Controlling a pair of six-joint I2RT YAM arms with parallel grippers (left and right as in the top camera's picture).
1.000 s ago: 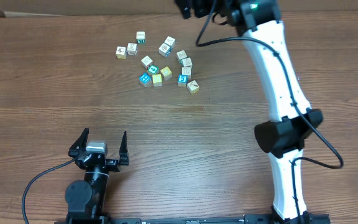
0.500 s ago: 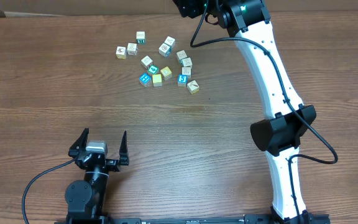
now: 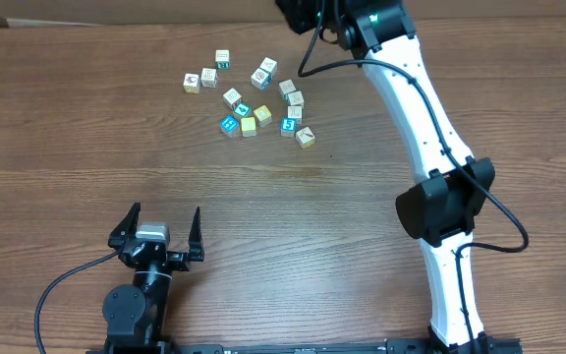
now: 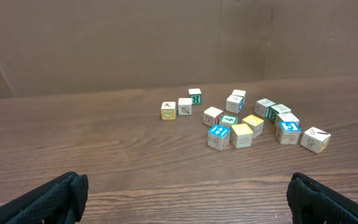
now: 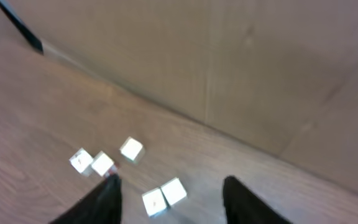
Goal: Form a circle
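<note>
Fifteen or so cubes (image 3: pixel 262 115) lie in a loose scatter on the counter (image 3: pixel 86 177), with no clean circle yet. The landmark is the teal cube (image 3: pixel 243 110) near the scatter's middle.

- **Layout:** Three strays lie beyond the teal cube toward the back wall. A curved line of cubes runs on the side of the teal cube nearer the right arm. The rest are packed just beside it, some touching.
- **Right end effector (image 5: pixel 176 202):** It hangs high beyond the teal cube, over the far edge of the counter. The wrist view is blurred, but the fingers stand apart with nothing pinched between them.
- **Left end effector (image 3: pixel 163 221):** It sits well apart from the teal cube on the near side, spread wide and empty.

The step in hand looks like the right arm's approach for a pick. To do it well:

- Take a stray beyond the teal cube first, since it has free space around it.
- Come down straight over one cube with the fingers square to two opposite faces.
- Keep clear of the touching neighbours beside the teal cube, because a nudge there could shift several at once.
- Place each cube to extend the curved line into a ring, leaving even gaps.
</note>
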